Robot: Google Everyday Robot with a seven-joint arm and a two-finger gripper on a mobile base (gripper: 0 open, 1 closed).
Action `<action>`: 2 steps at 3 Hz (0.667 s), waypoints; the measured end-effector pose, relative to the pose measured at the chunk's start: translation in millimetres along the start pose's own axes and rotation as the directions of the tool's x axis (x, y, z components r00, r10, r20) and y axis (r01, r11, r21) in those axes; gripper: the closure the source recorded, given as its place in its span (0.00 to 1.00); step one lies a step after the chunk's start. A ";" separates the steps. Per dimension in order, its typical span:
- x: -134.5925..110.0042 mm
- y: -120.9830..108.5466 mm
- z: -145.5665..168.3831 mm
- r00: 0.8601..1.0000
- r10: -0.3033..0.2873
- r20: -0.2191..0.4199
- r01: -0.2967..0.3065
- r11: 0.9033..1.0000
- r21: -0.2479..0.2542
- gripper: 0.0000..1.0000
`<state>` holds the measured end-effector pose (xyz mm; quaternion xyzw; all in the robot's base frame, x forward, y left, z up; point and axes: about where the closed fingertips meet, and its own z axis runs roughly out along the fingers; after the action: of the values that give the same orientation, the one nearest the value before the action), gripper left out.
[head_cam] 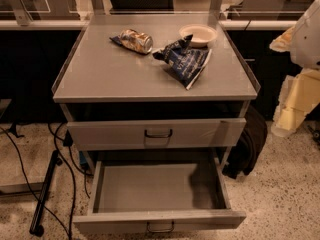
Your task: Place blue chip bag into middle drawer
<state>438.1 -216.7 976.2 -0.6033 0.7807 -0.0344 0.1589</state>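
The blue chip bag (185,60), dark navy and crumpled, lies on the cabinet top (110,74) right of centre, just in front of a white bowl (199,34). The middle drawer (200,218), the lower of the two grey drawers, is pulled out and its inside shows nothing in it. The upper drawer (157,133) is pushed in. My gripper (295,104) hangs with the white arm at the right edge of the camera view, off to the side of the cabinet and well apart from the bag.
A shiny gold-brown crushed can (134,40) lies on the cabinet top left of the bag. A dark bag (248,144) leans against the cabinet's right side. Cables and a black stand (45,194) lie on the floor at left. Glass railing runs behind.
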 end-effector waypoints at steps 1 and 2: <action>0.0 -0.1 0.0 1.000 0.000 0.000 0.000 1.000 0.000 0.00; -8.3 -10.2 3.4 0.999 0.025 0.021 -0.026 0.999 0.029 0.00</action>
<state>450.4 -211.0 977.2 -0.5913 0.7861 -0.0373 0.1762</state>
